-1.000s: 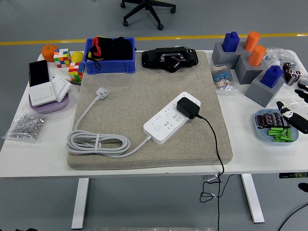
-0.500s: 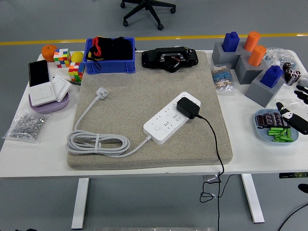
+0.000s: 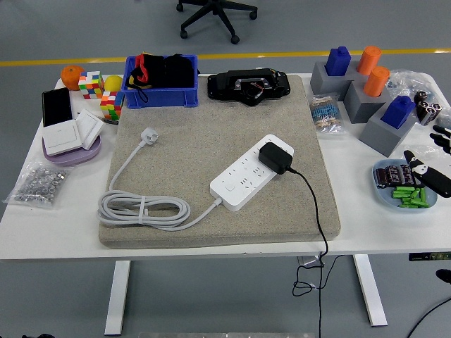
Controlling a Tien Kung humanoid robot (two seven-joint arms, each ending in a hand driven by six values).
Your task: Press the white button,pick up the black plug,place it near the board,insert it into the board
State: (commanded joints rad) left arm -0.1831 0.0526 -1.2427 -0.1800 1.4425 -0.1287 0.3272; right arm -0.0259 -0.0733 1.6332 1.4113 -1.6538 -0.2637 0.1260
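1. Plug (image 3: pixel 275 157) is black and sits seated in the far end of the board (image 3: pixel 251 172), on the grey mat (image 3: pixel 211 134); its cord (image 3: pixel 318 218) runs off the near table edge; that's how the task wants it to end up, but it'd look the same before anyone pulled it, so I can't call the stage.
2. White button (image 3: pixel 229 187) is on the board's near-left end, well clear of the plug; if a press is due, come straight down with one fingertip so the board doesn't skid on the mat.
3. If it's a pull instead, I'd grip the plug body rather than the cord and lift square to the sockets.
4. Right hand (image 3: pixel 427 174) hangs at the right edge over the blue dish (image 3: pixel 380 189), well away from the board; fingers look loosely spread, holding nothing.
5. Left hand isn't visible.
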